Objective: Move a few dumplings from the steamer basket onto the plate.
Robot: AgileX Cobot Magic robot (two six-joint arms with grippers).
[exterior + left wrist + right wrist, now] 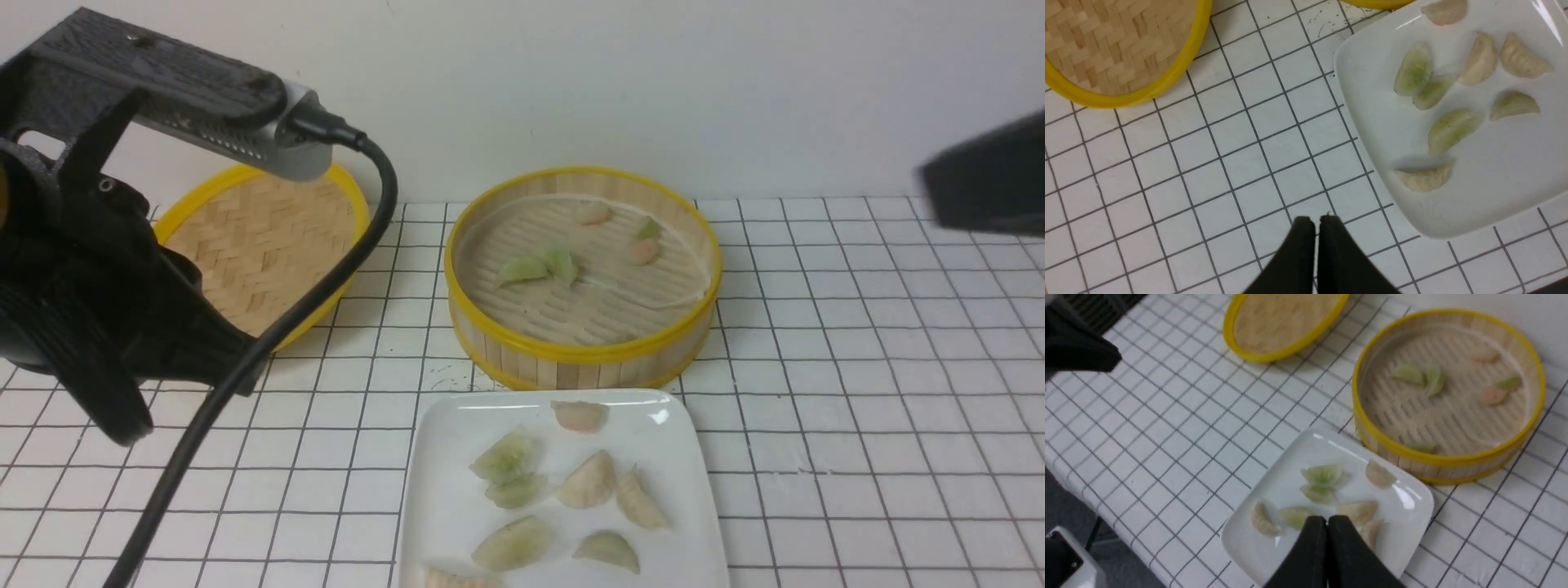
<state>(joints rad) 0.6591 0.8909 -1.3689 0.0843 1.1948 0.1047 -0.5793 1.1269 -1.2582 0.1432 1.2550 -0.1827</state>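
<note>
Plainly, left fingers (1298, 255) and right fingers (1310, 553) pressed together, empty; dumplings (588, 480) on plate (445, 461) and in steamer basket (584, 356).

Dumplings (588, 480) on plate (441, 506), others in steamer basket (584, 355)

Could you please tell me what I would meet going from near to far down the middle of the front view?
The plate holding dumplings → the steamer basket, with a few more dumplings inside → the wall.
</note>
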